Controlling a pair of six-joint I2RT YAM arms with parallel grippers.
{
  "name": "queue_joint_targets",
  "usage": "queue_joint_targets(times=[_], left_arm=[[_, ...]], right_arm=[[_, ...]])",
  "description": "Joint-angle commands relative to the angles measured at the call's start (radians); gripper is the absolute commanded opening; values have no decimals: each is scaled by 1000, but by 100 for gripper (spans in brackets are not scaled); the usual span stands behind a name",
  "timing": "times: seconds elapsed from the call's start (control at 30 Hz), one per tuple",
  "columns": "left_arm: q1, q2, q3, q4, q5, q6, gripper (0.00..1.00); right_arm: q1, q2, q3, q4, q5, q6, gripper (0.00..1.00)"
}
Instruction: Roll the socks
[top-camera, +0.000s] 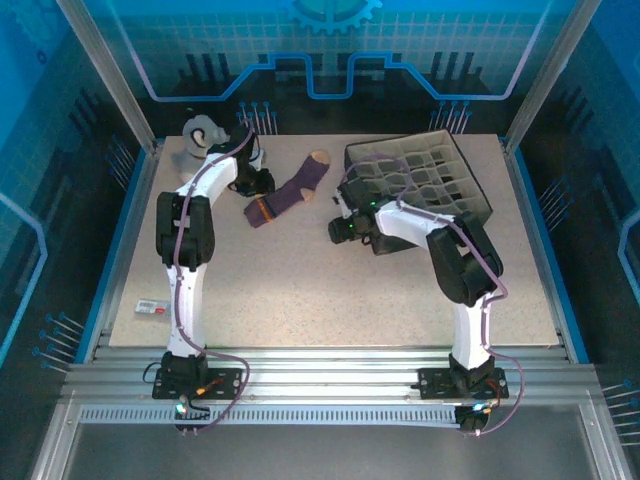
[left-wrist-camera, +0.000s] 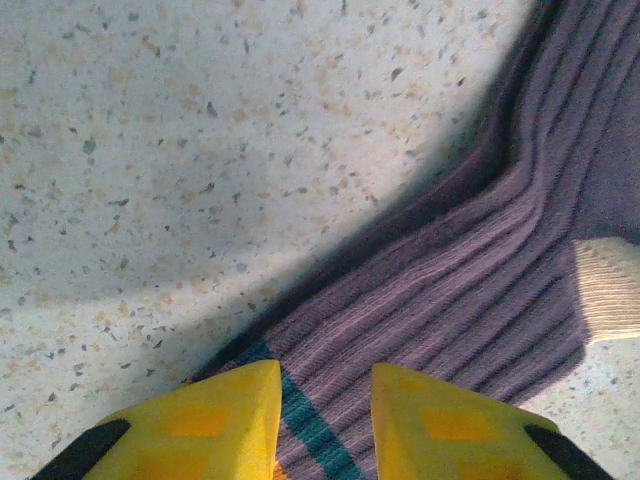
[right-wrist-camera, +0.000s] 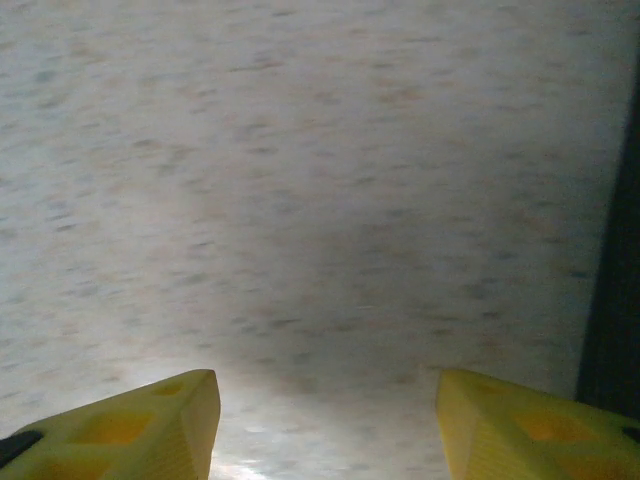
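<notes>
On the speckled beige table (top-camera: 330, 300), seen from above, a purple ribbed knit sock with a tan toe and heel (top-camera: 290, 187) lies flat and slanted, toward the back left. Its striped cuff points to the near left. Its tan toe points to the back. The left gripper (top-camera: 257, 190) is down at the cuff end, right by the sock. A grey plush toy (top-camera: 200, 135) sits in the back left corner. A black box with many small square cells (top-camera: 420, 180) sits to the right of the sock, apart from it. The right gripper (top-camera: 336, 231) hangs low by the near left corner of that box, away from the sock. A small white card (top-camera: 152, 306) lies near the left edge of the table.

In the left wrist view, the left gripper (left-wrist-camera: 325, 420) has its two yellow fingers (left-wrist-camera: 215, 420) close together, with a thin gap. The sock runs through that gap, and a teal stripe shows there. I cannot tell if the fingers squeeze the sock or just sit on it.

In the right wrist view, the right gripper (right-wrist-camera: 330, 420) is spread wide. Between its tips is blurry bare table, and it holds nothing. A dark edge (right-wrist-camera: 612, 250) runs down the right side.
</notes>
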Motion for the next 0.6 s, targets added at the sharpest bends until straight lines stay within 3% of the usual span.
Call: queue_joint_targets(times=[0.0, 0.27, 0.57], left_arm=[[5, -5, 1, -40, 3, -9, 26], [-20, -44, -38, -99, -20, -64, 25], [-42, -150, -136, -93, -68, -85, 26]], right_arm=[[-55, 11, 21, -37, 19, -47, 59], [-72, -69, -29, -10, -37, -43, 59], [36, -60, 42, -8, -30, -35, 58]])
